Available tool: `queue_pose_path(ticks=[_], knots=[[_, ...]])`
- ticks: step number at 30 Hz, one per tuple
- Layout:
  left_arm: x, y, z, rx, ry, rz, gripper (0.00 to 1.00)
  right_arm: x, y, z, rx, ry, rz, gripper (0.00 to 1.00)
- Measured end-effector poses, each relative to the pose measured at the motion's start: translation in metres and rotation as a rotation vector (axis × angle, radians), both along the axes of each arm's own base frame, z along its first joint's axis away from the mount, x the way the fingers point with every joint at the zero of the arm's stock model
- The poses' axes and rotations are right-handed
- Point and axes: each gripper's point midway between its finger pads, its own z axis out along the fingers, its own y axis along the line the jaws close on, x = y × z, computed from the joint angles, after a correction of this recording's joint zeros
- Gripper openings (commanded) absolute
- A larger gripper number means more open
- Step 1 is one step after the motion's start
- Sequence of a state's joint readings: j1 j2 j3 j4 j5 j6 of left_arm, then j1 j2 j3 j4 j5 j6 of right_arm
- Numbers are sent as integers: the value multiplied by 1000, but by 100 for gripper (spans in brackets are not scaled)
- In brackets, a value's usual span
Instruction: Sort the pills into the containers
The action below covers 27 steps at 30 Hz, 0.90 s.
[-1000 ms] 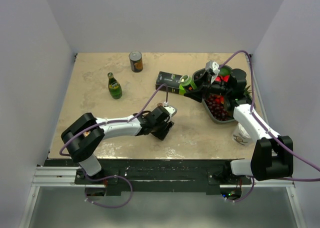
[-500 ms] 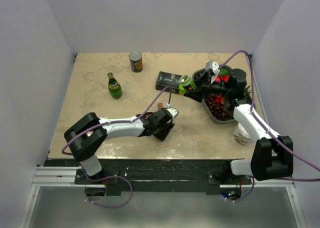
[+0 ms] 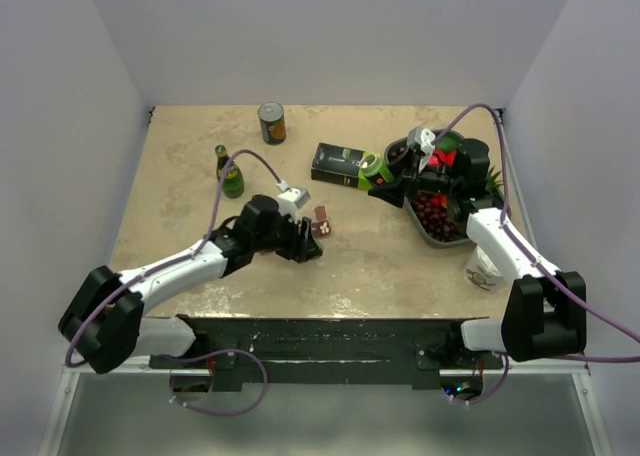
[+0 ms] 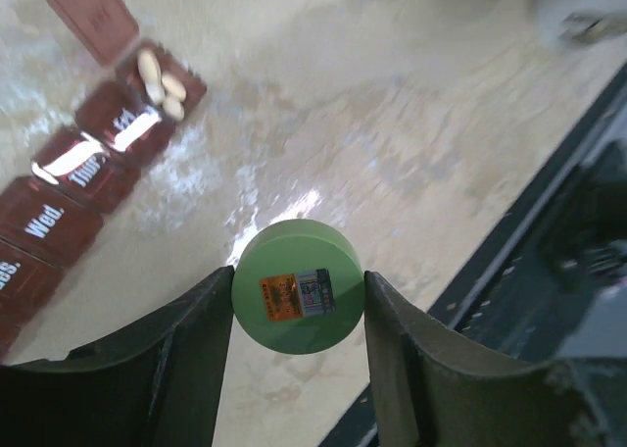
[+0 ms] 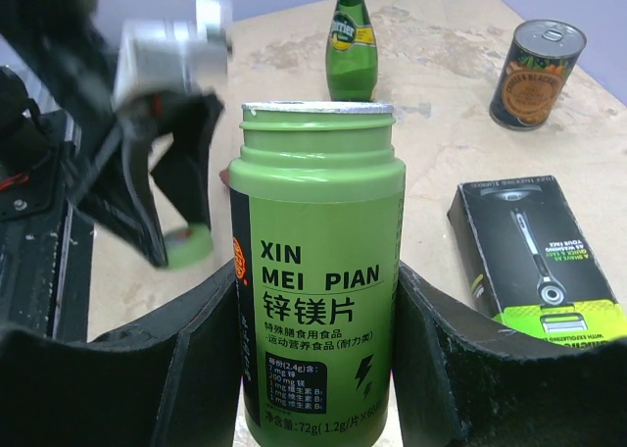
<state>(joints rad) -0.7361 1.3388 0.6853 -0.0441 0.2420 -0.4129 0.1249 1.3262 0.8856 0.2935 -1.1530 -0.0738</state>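
In the left wrist view, the containers [image 4: 83, 173] lie up-left of the left gripper [image 4: 299, 305], long axis diagonal, one open cell holding pills [image 4: 160, 79]. That claw pinches a green cap [image 4: 297, 295]. The right gripper [image 5: 315, 369] clamps the uncapped bottle [image 5: 318, 261], well apart from them. Left arm is nearer. Top view shows only a maroon sliver; day labels show just from the wrist.

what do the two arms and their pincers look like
Both the left arm and right arm have white links, bulky black joints and a purple cable looping alongside. The left pincer and right pincer have wide, dark, matte fingers with curved inner faces.
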Motion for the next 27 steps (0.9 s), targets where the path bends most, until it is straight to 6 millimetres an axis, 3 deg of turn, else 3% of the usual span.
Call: queue_pose_path(ticks=[7, 11, 13, 18, 27], knots=[[31, 9, 105, -423, -42, 58, 9, -4, 11, -18, -59, -16, 17, 2], [50, 29, 144, -623, -34, 113, 10, -12, 23, -31, -94, -12, 55, 2], [53, 33, 154, -708, -2, 125, 10, -17, 29, -36, -108, -11, 78, 2], [49, 24, 164, -847, 107, 74, 10, -33, 46, -45, -134, -19, 146, 2], [41, 20, 178, -909, 143, 17, 10, -44, 64, -63, -170, -6, 203, 2]])
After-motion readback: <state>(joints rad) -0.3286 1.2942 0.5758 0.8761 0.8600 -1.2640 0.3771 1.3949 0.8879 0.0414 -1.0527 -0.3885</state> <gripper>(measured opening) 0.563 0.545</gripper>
